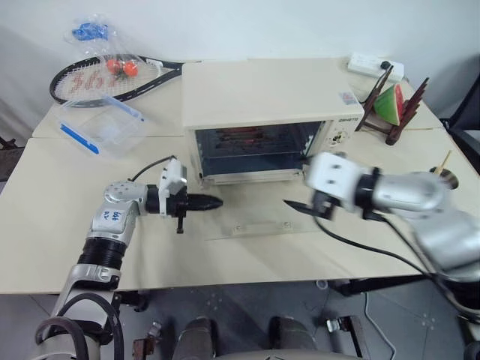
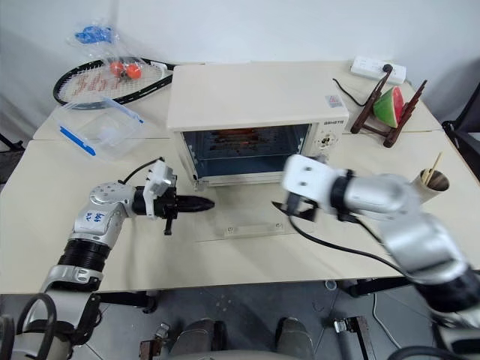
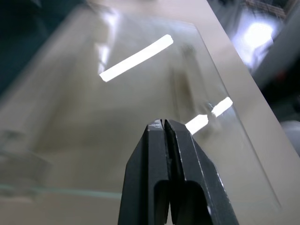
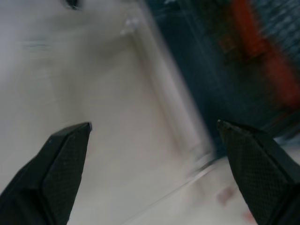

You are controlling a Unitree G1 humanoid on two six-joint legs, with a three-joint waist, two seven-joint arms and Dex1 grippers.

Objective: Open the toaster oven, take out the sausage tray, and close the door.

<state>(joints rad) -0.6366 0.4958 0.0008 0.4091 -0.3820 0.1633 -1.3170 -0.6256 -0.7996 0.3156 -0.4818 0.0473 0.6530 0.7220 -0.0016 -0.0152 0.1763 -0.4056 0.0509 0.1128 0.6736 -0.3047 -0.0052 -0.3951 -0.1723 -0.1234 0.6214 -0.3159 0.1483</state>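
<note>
The cream toaster oven stands at the middle of the table. Its glass door lies folded down flat in front of it, handle towards me. Inside, high in the cavity, sits the sausage tray with red sausages showing. My left gripper is shut and empty; it points level to the right over the door's left edge, and the glass lies under it. My right gripper is open and empty, hanging above the door's right part just before the oven's mouth.
A clear plastic box with blue trim lies left of the oven, and a tennis racket lies behind that box. To the right are a watermelon slice on a stand, a power strip and a cup with sticks.
</note>
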